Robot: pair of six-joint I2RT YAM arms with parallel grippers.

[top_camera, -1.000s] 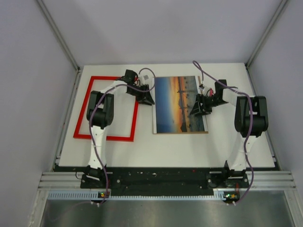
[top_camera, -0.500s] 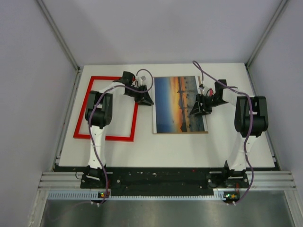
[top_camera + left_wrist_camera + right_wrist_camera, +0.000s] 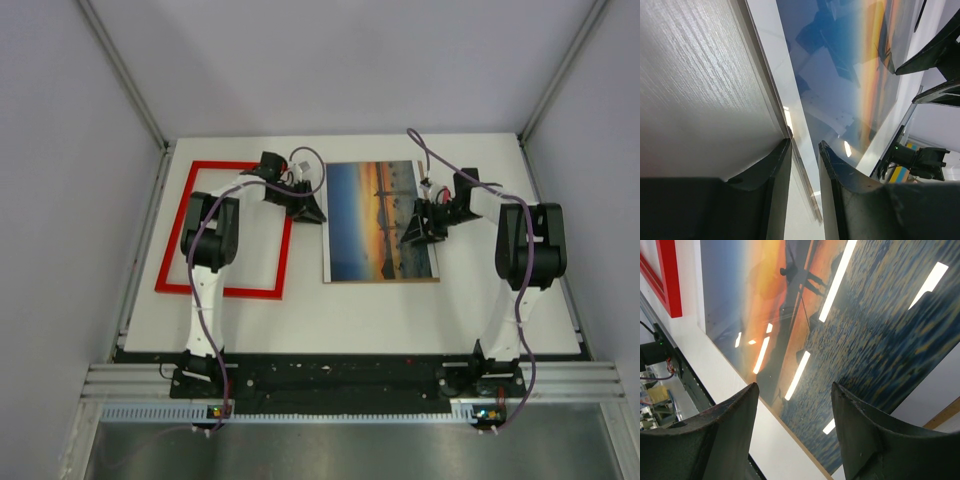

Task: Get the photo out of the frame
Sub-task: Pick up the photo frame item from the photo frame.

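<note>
Red, thin rectangular frame [image 3: 222, 292] lies empty behind my left gripper [image 3: 310, 212], which has closed slightly, fingers narrowly parted astride the sunset paper print's [image 3: 375, 215] edge. My right gripper [image 3: 412, 232] stands spread above it. I judge the removal essentially done.

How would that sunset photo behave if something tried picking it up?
Probably slippery: the photo shows mirror-like glare, so its surface looks glossy. Likely light and perhaps bendy, since it looks very thin and lies quite flat.
</note>
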